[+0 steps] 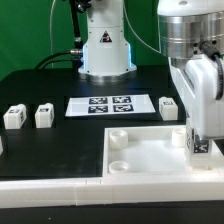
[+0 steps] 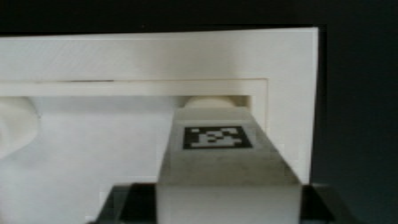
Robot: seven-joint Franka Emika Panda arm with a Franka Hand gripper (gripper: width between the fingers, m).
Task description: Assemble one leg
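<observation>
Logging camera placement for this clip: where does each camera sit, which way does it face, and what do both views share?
Exterior view: off the arm, faces across the table toward the robot base; shows the arm's end and gripper holding the leg at the white panel, marker board beyond.
Wrist view: on the wrist, looks along the gripper at the leg's tag and the panel's socket; dark fingers show.
Shared: leg, panel, gripper.

leg (image 2: 217,165): off-white body, b&w pixel-type sq. tag, white border.
other legs (image 1: 43,116): white, b&w sq. tags on faces.
panel (image 1: 150,152): plain white all over.
marker board (image 1: 110,104): white w/ 4 blk tags.
table (image 1: 40,150): blk.
gripper (image 1: 198,135): white shell, silver-grey band above.
robot base (image 1: 105,50): white, blue glow at both sides.
cable (image 1: 75,47): blk.
</observation>
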